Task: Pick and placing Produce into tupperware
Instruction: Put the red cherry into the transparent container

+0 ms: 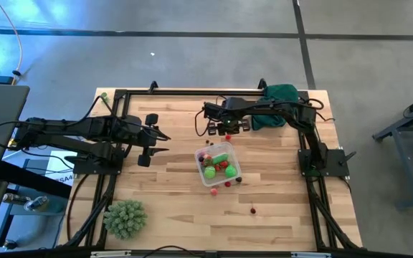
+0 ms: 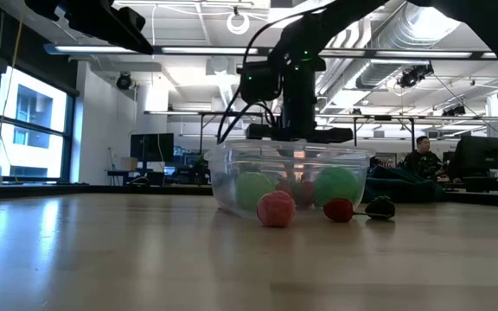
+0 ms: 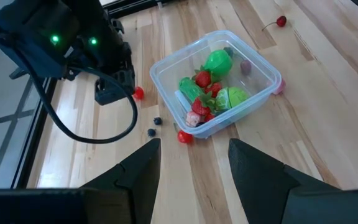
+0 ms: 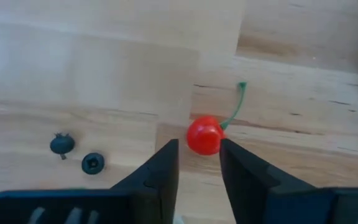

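Sitting mid-frame, the box (image 1: 218,164) already holds several toys. More lie outside. The right gripper (image 4: 199,163), fingers apart, straddles a cherry (image 4: 204,135). The left gripper (image 3: 194,163) waits open.

I read this as an open-plan lab or office floor. Beyond the wooden surface (image 2: 102,250) I see exposed ceiling ducts (image 2: 422,39), strip lights (image 2: 188,50), desks with monitors (image 2: 150,147), tall windows (image 2: 28,125), and a seated person (image 2: 420,157). Bare concrete floor (image 1: 192,57) surrounds the rig.
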Controlling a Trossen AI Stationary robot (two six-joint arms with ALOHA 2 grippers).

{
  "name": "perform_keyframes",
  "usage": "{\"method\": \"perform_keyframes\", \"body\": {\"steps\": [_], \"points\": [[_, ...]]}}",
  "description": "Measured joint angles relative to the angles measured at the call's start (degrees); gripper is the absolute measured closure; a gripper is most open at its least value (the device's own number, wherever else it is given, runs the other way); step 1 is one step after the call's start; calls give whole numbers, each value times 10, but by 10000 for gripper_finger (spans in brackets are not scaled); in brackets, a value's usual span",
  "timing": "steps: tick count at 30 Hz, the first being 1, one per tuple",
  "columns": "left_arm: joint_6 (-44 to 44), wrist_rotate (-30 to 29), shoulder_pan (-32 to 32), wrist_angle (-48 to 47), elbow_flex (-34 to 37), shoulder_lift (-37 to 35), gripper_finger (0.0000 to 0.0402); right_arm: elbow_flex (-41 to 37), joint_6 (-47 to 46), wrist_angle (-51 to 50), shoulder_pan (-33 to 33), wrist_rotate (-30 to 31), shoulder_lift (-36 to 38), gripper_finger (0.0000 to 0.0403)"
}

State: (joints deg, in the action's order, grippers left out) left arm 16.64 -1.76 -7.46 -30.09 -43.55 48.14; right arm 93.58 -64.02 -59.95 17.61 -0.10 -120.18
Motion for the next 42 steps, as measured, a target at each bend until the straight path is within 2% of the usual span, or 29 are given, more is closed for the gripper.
{"method": "perform_keyframes", "body": {"steps": [7,11,18,42], "points": [[0,0,0,0,0,0,222,0,-3,-11,2,14,0,245],[0,0,0,0,0,0,222,-15,-13,4,4,10,0,230],[0,0,0,0,0,0,222,-73,-39,90,8,-31,0,228],[0,0,0,0,0,0,222,-75,-47,98,17,-10,0,229]]}}
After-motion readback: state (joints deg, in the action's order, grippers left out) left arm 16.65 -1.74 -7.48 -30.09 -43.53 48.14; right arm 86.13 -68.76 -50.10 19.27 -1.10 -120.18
